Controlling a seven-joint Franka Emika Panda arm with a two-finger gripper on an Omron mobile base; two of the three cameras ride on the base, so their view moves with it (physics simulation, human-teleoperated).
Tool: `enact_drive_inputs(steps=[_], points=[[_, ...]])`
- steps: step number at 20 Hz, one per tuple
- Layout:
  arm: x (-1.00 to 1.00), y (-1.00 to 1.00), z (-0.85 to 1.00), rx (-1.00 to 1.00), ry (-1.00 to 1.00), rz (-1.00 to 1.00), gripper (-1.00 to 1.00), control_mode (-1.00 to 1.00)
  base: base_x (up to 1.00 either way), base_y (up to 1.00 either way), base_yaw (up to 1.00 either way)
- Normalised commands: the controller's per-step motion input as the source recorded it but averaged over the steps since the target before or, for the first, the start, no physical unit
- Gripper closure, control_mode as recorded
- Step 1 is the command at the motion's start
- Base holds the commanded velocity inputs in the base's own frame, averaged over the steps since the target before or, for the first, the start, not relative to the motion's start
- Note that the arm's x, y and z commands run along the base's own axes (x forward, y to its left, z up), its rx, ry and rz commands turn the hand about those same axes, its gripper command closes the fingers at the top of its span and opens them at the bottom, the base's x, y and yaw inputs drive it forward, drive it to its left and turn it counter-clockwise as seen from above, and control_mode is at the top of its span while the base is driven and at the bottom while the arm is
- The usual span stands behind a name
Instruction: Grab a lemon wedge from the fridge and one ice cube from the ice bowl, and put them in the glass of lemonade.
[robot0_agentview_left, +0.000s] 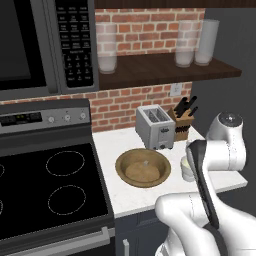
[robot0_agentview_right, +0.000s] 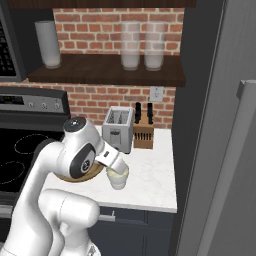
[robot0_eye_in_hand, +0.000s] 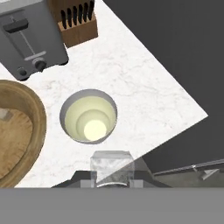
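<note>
In the hand view my gripper (robot0_eye_in_hand: 112, 176) is shut on a clear ice cube (robot0_eye_in_hand: 111, 164), held just above and beside the glass of lemonade (robot0_eye_in_hand: 69, 127), a short whitish cup with pale yellow liquid. The cup stands on the white counter right of the ice bowl (robot0_eye_in_hand: 38, 127), a wide wooden bowl with another ice cube (robot0_eye_in_hand: 4, 114) in it. From the right base view the gripper (robot0_agentview_right: 117, 168) hangs over the cup (robot0_agentview_right: 118, 181). The bowl (robot0_agentview_left: 121, 169) and cup (robot0_agentview_left: 186, 170) also appear in the left base view. The fridge (robot0_agentview_right: 225, 150) stands at the right. The lemon wedge is out of view.
A toaster (robot0_agentview_left: 155, 126) and a knife block (robot0_agentview_left: 183, 121) stand at the back of the counter. The stove (robot0_agentview_left: 50, 185) lies to the left under a microwave (robot0_agentview_left: 45, 45). Tall glasses (robot0_agentview_right: 131, 46) sit on a wooden shelf. The counter's front edge (robot0_eye_in_hand: 175, 135) is close to the cup.
</note>
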Motion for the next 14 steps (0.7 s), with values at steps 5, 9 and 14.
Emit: enact_drive_inputs(steps=[5,9,14], points=[[0.25,0.00,-0.15,0.00,0.00,0.00,1.00,-1.00,0.00,0.00,0.00],[0.23,0.00,-0.26,0.00,0.00,0.00,1.00,-1.00,0.00,0.00,0.00],[0.14,-0.01,-0.29,0.00,0.01,0.00,1.00,-1.00,0.00,0.00,0.00]])
